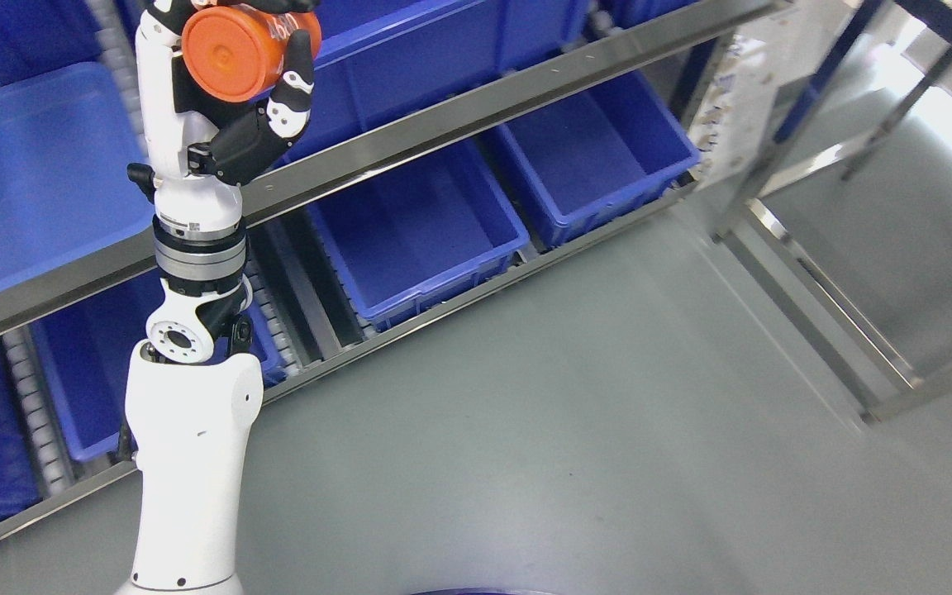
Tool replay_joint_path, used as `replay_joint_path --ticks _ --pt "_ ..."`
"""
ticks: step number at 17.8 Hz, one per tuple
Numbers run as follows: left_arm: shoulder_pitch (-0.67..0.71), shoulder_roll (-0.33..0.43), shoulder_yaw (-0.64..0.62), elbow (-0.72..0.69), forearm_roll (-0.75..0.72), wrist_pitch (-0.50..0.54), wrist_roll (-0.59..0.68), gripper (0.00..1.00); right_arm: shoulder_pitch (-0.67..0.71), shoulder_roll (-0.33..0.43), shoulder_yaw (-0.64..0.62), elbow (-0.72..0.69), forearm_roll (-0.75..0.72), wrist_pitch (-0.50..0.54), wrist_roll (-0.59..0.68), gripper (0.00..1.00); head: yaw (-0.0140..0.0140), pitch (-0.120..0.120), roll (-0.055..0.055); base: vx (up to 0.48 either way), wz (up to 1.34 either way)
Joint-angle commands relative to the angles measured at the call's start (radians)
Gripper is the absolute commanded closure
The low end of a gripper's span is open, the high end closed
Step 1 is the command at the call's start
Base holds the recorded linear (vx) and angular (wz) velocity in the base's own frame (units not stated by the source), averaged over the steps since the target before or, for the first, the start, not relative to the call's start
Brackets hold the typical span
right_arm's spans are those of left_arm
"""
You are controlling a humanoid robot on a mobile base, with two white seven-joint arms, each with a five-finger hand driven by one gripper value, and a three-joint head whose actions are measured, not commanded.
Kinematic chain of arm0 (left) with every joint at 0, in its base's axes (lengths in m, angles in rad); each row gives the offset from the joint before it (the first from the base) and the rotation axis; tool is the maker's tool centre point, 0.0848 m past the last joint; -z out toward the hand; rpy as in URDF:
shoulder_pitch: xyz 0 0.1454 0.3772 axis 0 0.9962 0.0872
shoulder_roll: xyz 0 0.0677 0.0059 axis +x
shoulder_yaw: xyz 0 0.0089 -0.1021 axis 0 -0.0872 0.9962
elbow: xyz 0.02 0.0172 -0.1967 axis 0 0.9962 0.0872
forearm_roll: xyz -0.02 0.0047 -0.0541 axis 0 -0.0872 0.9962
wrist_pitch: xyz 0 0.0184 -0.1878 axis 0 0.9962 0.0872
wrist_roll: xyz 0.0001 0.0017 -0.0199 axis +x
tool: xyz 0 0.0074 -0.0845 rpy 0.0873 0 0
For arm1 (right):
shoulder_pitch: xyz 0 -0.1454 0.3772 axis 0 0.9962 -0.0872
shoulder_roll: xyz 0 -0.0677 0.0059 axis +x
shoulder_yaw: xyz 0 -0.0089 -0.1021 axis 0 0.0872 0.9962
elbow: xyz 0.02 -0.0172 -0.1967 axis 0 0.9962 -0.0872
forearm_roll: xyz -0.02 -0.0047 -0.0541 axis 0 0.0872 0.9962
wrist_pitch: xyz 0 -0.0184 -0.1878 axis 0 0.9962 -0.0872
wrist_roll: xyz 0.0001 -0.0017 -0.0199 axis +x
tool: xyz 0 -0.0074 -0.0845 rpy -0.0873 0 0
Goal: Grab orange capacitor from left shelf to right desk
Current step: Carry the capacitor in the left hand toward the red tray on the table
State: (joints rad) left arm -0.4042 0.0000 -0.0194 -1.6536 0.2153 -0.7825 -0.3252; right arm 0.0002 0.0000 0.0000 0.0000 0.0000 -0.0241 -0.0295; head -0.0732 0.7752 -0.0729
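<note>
One head view looks steeply down, tilted, close over shelf (410, 140) bins (418, 231) and grey floor (575, 430).

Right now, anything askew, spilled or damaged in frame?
Nothing stands out. The left hand holds the orange capacitor raised in front of the shelf; the blue bins sit in their rows, and the floor shows no spill.

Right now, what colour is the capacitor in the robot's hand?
Orange. The capacitor is gripped by the left hand, clearest in the head view.
</note>
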Motion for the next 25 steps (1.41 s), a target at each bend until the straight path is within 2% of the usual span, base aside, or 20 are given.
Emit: replay_joint_path --ticks 1,6,14,25 --pt "0.004 0.017 -0.092 -0.066 0.041 -0.003 0.002 0.97 0.020 -0.017 -0.012 -0.017 0.005 0.001 0.000 0.00 0.0000 0.000 0.000 -0.059 -0.84" --pt "-0.010 0.017 -0.171 -0.052 0.044 -0.003 0.005 0.97 0.020 -0.017 -0.012 -0.017 0.005 0.000 0.000 0.00 0.0000 0.000 0.000 -0.034 -0.73" --pt "-0.044 0.017 -0.177 0.005 0.052 -0.003 0.005 0.97 0.020 -0.017 -0.012 -0.017 0.005 0.000 0.000 0.00 0.0000 0.000 0.000 0.061 -0.68" --pt "-0.045 0.017 -0.217 0.018 0.055 -0.003 0.005 0.97 0.020 -0.017 -0.012 -0.017 0.005 0.000 0.000 0.00 0.0000 0.000 0.000 0.223 -0.45"
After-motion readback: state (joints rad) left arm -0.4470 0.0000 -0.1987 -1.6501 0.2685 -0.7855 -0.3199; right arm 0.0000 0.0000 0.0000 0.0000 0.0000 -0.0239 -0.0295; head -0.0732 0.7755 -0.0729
